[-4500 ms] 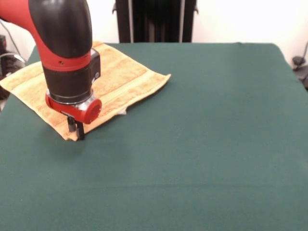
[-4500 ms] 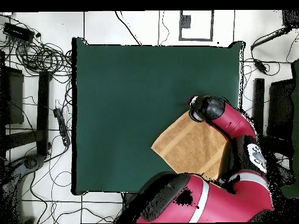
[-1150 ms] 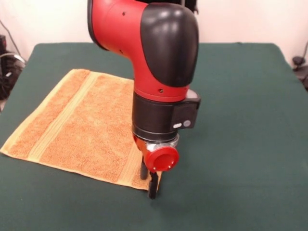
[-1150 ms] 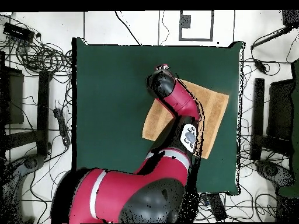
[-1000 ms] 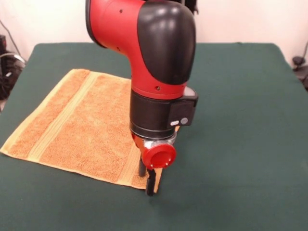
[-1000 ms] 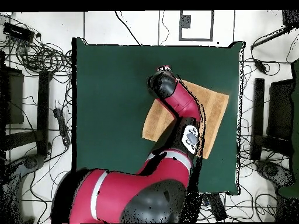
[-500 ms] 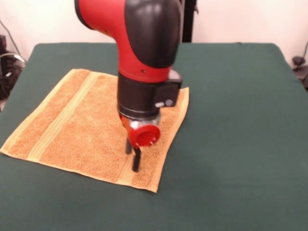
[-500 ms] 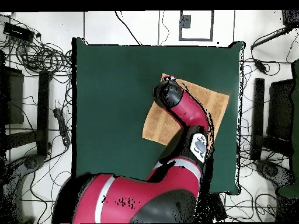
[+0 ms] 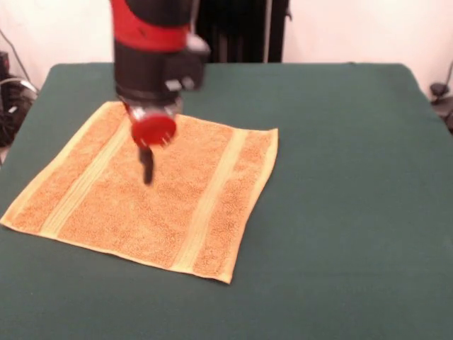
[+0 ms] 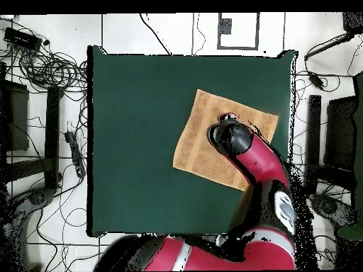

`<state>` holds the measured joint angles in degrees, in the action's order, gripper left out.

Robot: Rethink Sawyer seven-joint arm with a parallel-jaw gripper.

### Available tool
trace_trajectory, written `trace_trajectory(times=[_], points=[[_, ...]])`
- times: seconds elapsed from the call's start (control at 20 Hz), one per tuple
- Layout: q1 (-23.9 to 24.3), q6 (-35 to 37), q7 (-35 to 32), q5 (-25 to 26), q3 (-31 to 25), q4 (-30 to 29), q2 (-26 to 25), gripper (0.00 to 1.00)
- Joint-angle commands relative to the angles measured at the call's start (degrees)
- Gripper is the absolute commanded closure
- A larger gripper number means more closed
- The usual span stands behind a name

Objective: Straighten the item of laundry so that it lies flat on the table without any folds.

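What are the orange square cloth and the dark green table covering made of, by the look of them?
The orange-tan square towel looks like terry cotton: a fuzzy looped nap, with smoother, paler woven bands near two edges. The dark green table cover seems to be felt or a similar matte fabric: flat, with no sheen and soft rounded corners. Neither can be confirmed by sight alone.

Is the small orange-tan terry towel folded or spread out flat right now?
Spread flat. The orange-tan terry towel shows all four corners and both paler bands on the dark green table, with no fold visible.
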<state>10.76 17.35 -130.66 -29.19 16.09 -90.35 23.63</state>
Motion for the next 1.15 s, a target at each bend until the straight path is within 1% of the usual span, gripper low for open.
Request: trace_trajectory(times=[0.05,0.15,0.3,0.4,0.6,0.85,1.1,1.15], points=[[6.98,8.4,13.36,12.27,-8.25,-18.21,15.09,0.0],[10.93,7.6,15.76,17.0,-8.9,-20.2,16.16,0.0],[16.44,4.31,16.71,23.45,-11.87,-21.82,16.44,0.0],[17.82,3.5,15.04,26.66,-13.44,-21.73,16.4,0.0],[17.0,3.8,9.15,31.14,-13.78,-20.57,16.72,0.0],[17.31,6.36,5.66,32.78,-15.35,-19.38,17.18,0.0],[17.85,7.86,4.39,33.77,-16.37,-19.09,17.68,0.0],[18.51,8.84,4.38,33.26,-17.15,-19.28,17.64,0.0]])
